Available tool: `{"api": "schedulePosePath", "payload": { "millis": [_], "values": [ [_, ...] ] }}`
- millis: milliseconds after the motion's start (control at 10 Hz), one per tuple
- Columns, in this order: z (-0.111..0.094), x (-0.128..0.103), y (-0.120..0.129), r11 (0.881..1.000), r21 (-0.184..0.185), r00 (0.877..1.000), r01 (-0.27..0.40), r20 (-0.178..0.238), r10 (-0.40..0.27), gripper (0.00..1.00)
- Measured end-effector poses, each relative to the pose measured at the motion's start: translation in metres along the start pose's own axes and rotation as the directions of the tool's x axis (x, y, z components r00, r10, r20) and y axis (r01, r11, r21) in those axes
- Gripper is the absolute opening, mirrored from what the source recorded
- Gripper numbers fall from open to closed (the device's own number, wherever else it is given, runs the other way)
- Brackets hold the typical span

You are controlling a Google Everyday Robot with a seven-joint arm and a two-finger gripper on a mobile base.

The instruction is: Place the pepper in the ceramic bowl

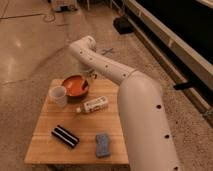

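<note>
The ceramic bowl [74, 86], shallow and orange-red with a darker rim, sits at the far left of the wooden table [47, 150]. My white arm reaches over the table's far edge from the right. The gripper [90, 76] hangs just beyond the bowl's right rim and is largely hidden by the wrist. I cannot make out the pepper, either in the bowl or at the gripper.
A translucent white cup [58, 95] stands just left of the bowl in front. A white labelled bottle [94, 105] lies on its side mid-table. A black striped object [65, 136] and a blue sponge [102, 144] lie near the front. A dark bag [122, 24] sits on the floor beyond.
</note>
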State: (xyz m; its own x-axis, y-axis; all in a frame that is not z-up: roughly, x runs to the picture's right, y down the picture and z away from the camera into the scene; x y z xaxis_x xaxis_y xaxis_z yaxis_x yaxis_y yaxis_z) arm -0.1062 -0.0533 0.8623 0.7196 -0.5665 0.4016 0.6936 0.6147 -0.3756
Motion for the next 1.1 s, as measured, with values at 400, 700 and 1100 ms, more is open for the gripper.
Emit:
{"api": "schedulePosePath", "payload": {
  "millis": [400, 700, 1100],
  "values": [
    [0.004, -0.002, -0.013, 0.998, 0.054, 1.0, 0.021, 0.005, -0.021, 0.0],
    [0.012, 0.0, -0.033, 0.991, 0.125, 0.999, 0.052, 0.002, -0.053, 0.0],
    [0.024, 0.01, -0.065, 0.973, 0.215, 0.997, 0.079, -0.004, -0.08, 0.0]
  ]
}}
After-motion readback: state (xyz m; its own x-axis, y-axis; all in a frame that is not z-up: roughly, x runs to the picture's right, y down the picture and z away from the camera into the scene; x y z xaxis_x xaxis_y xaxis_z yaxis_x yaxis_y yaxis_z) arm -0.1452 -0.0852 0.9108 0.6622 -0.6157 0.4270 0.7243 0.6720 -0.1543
